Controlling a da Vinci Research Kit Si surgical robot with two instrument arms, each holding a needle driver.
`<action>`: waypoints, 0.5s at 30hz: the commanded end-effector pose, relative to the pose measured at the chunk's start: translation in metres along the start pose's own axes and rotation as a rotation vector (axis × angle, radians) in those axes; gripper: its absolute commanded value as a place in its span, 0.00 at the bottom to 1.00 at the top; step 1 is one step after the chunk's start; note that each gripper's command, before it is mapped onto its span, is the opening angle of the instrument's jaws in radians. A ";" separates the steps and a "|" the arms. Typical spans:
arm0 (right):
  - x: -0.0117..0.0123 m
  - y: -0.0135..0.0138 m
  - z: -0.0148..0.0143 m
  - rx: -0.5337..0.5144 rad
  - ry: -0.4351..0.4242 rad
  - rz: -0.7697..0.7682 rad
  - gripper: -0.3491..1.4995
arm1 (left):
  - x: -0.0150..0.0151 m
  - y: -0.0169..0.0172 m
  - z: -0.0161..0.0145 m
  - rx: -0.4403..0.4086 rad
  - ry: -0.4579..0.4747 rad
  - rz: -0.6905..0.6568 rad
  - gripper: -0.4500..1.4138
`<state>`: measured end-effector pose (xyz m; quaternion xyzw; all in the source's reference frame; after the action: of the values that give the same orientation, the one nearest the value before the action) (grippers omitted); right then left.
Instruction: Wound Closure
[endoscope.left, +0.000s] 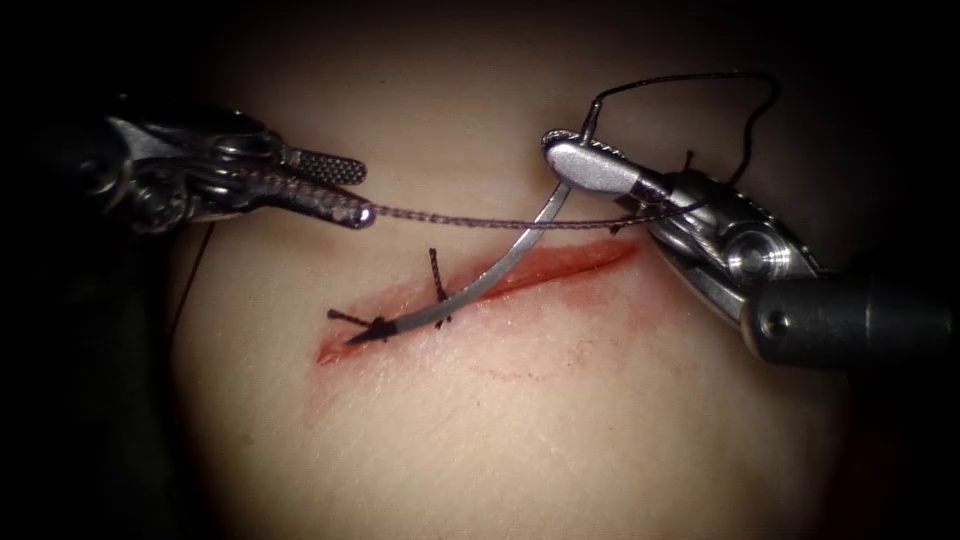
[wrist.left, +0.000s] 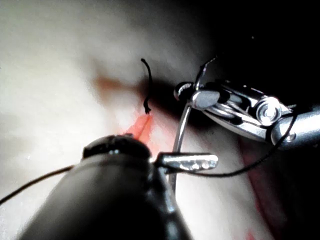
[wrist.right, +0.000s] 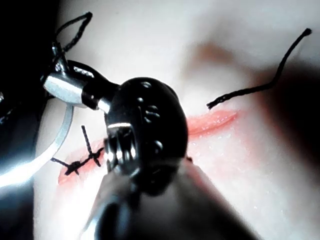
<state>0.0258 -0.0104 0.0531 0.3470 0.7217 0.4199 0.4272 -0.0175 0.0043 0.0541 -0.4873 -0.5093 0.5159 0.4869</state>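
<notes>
Endoscope view, L to R.

Left arm's dark steel needle driver (endoscope.left: 345, 190) comes in from L, above the L end of the cut. Jaws parted narrowly: upper jaw free, lower jaw's tip touching the dark braided suture thread (endoscope.left: 480, 220). Can't tell if the thread is truly pinched; it starts at that tip and runs taut to the R, over the needle, toward the right tool.

Pale pork-belly tissue (endoscope.left: 500, 430) below. Long red slanted cut (endoscope.left: 540, 270) runs from low L up to R, with red fluid (endoscope.left: 400, 300) smeared along its edges. Two dark stitches w/ short cut ends (endoscope.left: 438, 285) cross the cut's L half; a knot (endoscope.left: 378, 328) sits near the L end.

Curved silver needle (endoscope.left: 500, 265): tip down at the L end of the cut, by the knot, lying along the wound line. Whether the tip is in the tissue, can't tell. Body arcs up and R.

Right arm's silver needle driver (endoscope.left: 575, 160), from R, above the cut's R end, jaws clamped on the needle near its tail end. Thread loops up and over behind this tool.

Left wrist view: right tool (wrist.left: 200, 97) gripping needle (wrist.left: 181, 132), thread (wrist.left: 240, 170) crossing under it.

Right wrist view: needle (wrist.right: 62, 135) curving down beside the stitches (wrist.right: 87, 155).
</notes>
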 end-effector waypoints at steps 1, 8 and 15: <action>-0.0004 0.0004 0.0011 0.045 -0.006 -0.019 0.00 | -0.0003 -0.0007 0.0008 -0.029 0.017 -0.042 0.99; -0.0003 0.0002 0.0022 0.206 -0.034 -0.118 0.00 | -0.0042 -0.0036 0.0031 -0.131 -0.054 -0.286 0.95; 0.0014 -0.0004 0.0030 0.373 -0.074 -0.254 0.00 | -0.0069 -0.0054 0.0038 -0.083 -0.145 -0.411 0.76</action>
<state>0.0270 -0.0085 0.0513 0.3403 0.8098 0.2046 0.4319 -0.0204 -0.0027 0.0590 -0.3429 -0.6605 0.4118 0.5260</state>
